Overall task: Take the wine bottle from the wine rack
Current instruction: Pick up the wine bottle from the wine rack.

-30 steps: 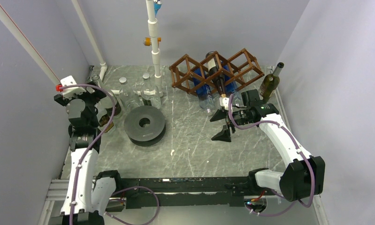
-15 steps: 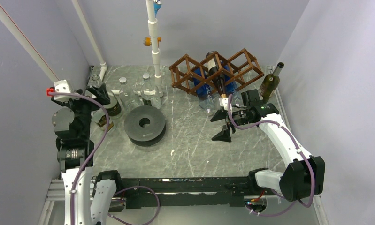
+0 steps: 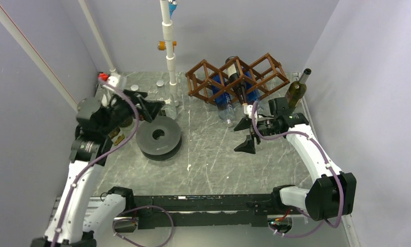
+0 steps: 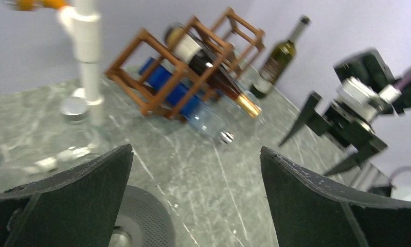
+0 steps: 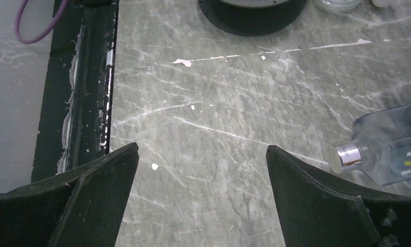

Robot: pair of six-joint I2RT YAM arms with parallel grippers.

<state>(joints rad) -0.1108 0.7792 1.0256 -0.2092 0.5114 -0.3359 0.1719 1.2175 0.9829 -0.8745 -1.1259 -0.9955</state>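
The brown wooden wine rack (image 3: pixel 237 76) (image 4: pixel 185 62) stands at the back of the table. A dark wine bottle (image 3: pixel 237 82) (image 4: pixel 208 64) with a white label lies in a middle cell, its gold-capped neck pointing out toward the front. My right gripper (image 3: pixel 245 135) (image 5: pixel 202 149) is open just in front of that neck, holding nothing, over bare marble. My left gripper (image 3: pixel 150 109) (image 4: pixel 195 154) is open and empty at the left, above the black disc, facing the rack.
A blue-tinted clear bottle (image 3: pixel 224 104) (image 5: pixel 391 146) lies in the rack's lower cell. A green wine bottle (image 3: pixel 296 91) (image 4: pixel 278 54) stands upright right of the rack. A black perforated disc (image 3: pixel 159 136), clear jars (image 3: pixel 136 98) and a white pipe post (image 3: pixel 170 56) occupy the left.
My left arm has swung from the left wall toward the table's middle, and its gripper now points at the rack. The right gripper has barely shifted.
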